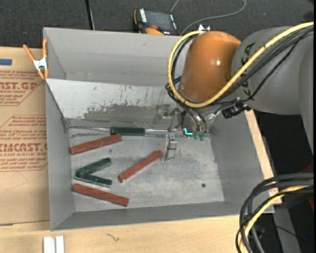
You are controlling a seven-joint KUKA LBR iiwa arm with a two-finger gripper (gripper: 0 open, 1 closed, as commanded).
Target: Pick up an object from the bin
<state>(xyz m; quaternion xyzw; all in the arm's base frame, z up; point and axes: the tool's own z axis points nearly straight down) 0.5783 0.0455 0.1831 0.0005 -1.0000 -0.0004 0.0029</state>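
Observation:
My gripper [170, 147] hangs low in the middle of the bin, right of centre. Its tip is at the upper right end of a red-brown flat stick [140, 166] that lies slanted on the bin floor. Whether it touches the stick I cannot tell. Just behind the gripper lies a long thin metal tool with a dark green handle [127, 132], stretched left to right near the back wall.
A second red-brown stick [95, 144] lies to the left. A third [100, 195] rests near the front left. Between them sit two dark green bars [93, 173] in a V. The arm and its orange cover loom over the bin's right side.

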